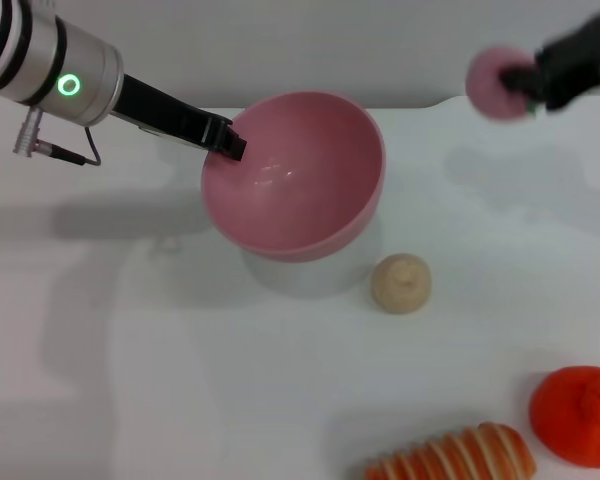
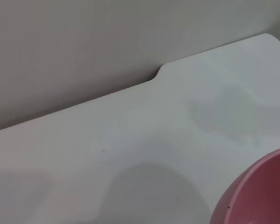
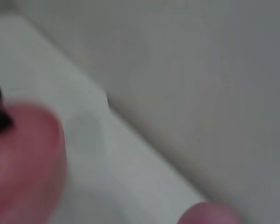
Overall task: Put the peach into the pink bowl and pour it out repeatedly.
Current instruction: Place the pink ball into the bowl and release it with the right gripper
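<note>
The left gripper (image 1: 232, 140) grips the rim of the pink bowl (image 1: 298, 180), jaws clamped on the rim's far-left edge, and holds the bowl tilted and raised above its shadow on the white table (image 1: 130, 350). The bowl is empty. The right gripper (image 1: 540, 75) holds the peach (image 1: 498, 82) between closed jaws, in the air well to the right of the bowl and above rim level.

Hazards:
- Release before the peach is over the bowl opening: the peach falls onto the table and rolls.
- The tilted bowl: a dropped peach may bounce or roll out.
- The single-point rim grip: impact may twist the bowl.

The beige lump (image 1: 401, 283) lies just right of the bowl.
</note>
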Motion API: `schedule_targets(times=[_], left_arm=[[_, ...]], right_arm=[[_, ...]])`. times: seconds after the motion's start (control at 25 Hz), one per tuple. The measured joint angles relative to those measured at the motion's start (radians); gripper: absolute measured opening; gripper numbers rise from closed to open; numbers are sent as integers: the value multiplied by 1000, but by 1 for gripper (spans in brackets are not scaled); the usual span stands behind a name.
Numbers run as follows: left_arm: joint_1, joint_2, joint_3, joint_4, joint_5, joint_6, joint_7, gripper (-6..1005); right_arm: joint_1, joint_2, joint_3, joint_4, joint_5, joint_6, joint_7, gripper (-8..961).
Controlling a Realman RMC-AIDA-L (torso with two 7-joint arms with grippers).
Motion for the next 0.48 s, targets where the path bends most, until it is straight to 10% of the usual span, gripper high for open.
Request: schedule_targets(times=[0.48], left_arm=[[-15, -1, 9, -25, 1, -17, -3, 45]], right_arm=[[32, -3, -44, -193, 278, 10, -40, 39]])
